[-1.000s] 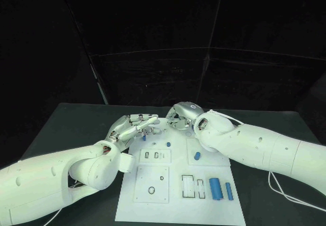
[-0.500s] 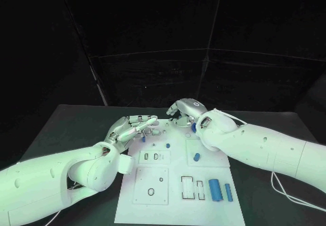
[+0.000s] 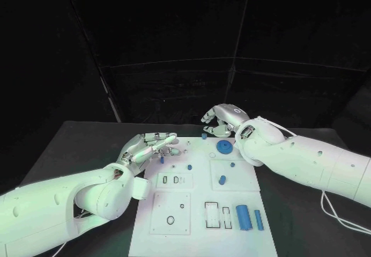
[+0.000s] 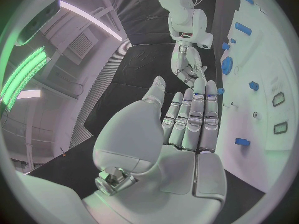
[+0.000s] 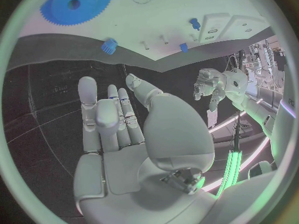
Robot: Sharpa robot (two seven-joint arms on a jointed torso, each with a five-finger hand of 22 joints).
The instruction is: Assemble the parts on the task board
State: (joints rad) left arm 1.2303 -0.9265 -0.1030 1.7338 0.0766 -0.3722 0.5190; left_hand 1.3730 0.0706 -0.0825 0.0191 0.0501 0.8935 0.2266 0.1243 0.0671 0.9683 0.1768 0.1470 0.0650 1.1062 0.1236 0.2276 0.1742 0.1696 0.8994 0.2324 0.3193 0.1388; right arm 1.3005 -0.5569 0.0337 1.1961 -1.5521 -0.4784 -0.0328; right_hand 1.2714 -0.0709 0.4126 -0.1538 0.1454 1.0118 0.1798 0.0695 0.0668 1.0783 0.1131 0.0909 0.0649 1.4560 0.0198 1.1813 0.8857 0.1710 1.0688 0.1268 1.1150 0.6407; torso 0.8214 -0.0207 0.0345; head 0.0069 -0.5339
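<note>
1. Head view: left hand [image 3: 149,146] hovers over the board's [image 3: 202,235] far left corner, fingers stretched out and close together, holding nothing. A small blue peg [image 3: 162,159] stands on the board just beside its fingertips.
2. Head view: right hand [image 3: 220,120] hangs above the far edge of the board, fingers loosely curled downward; nothing shows between them. A blue gear [image 3: 224,146] lies on the board near it, and a small blue piece [image 3: 204,136] sits at the far edge.
3. Head view: near the board's front, two blue cylinders [image 3: 243,216] lie side by side, next to rectangular slots. A blue oblong part [image 3: 222,180] lies mid-board.
4. Left wrist view: left hand [image 4: 187,129] has straight fingers held side by side, thumb apart, empty. Beyond it are the right hand [image 4: 189,67], the gear [image 4: 226,64] and the board [image 4: 274,59].
5. Right wrist view: right hand [image 5: 118,134] is partly curled and empty, its fingers close together, over the dark table [image 5: 50,89]. The gear [image 5: 76,3] rests on the board [image 5: 156,30]; a small toothed blue piece [image 5: 109,46] sits at the board's edge.
</note>
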